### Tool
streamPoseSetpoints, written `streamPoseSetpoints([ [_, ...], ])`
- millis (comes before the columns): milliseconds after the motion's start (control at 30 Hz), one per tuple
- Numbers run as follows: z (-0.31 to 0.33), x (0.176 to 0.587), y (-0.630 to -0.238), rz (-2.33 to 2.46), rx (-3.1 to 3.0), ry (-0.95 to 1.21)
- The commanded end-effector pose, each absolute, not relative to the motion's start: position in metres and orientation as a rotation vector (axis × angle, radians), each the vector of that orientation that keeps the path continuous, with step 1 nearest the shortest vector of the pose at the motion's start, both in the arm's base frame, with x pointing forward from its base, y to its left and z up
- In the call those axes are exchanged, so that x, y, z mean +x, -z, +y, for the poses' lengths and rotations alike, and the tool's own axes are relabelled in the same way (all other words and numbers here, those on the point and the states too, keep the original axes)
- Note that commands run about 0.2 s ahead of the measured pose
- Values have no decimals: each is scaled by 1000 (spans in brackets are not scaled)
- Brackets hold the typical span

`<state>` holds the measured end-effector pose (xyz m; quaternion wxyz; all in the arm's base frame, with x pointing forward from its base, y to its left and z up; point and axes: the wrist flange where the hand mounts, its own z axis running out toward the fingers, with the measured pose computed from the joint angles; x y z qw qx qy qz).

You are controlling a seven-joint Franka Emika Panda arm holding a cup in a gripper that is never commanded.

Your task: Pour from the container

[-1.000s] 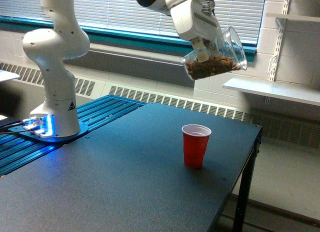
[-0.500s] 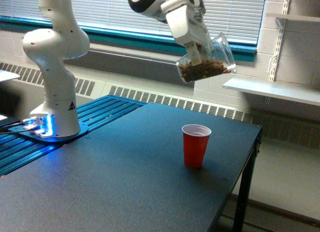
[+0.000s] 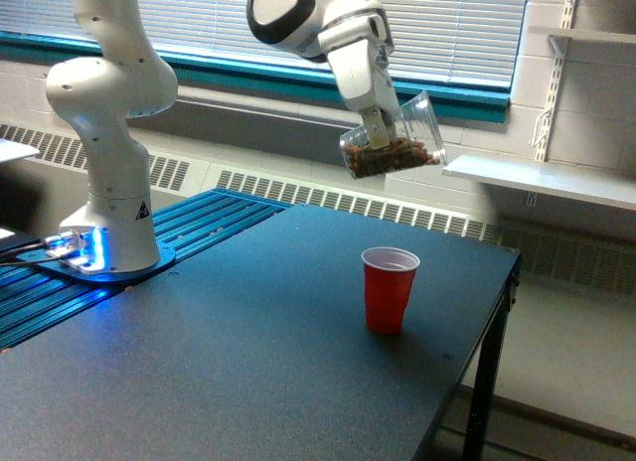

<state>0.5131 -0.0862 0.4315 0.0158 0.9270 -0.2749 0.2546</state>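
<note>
The container (image 3: 396,141), a clear plastic cup with brown nut-like pieces inside, hangs tilted in the air with its flared rim pointing toward the exterior view's right. My gripper (image 3: 376,131) is shut on it from above. The container is well above the table, slightly to the left of the red cup (image 3: 389,289), which stands upright near the table's right edge. The brown pieces lie along the container's lower side, and none are falling.
The dark table (image 3: 229,362) ends at a right edge close to the red cup. The arm's white base (image 3: 109,183) stands at the left on a blue-lit mount. A white shelf (image 3: 542,178) runs along the back wall at right.
The gripper with the container has moved down and toward the exterior view's left. The red cup has not moved.
</note>
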Motion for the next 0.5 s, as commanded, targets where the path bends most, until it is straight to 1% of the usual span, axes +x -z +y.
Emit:
streamPoseSetpoints([
  [33, -64, 504, -425, -681, 2920, -794],
  [500, -43, 466, -389, -523, 2943, -719],
])
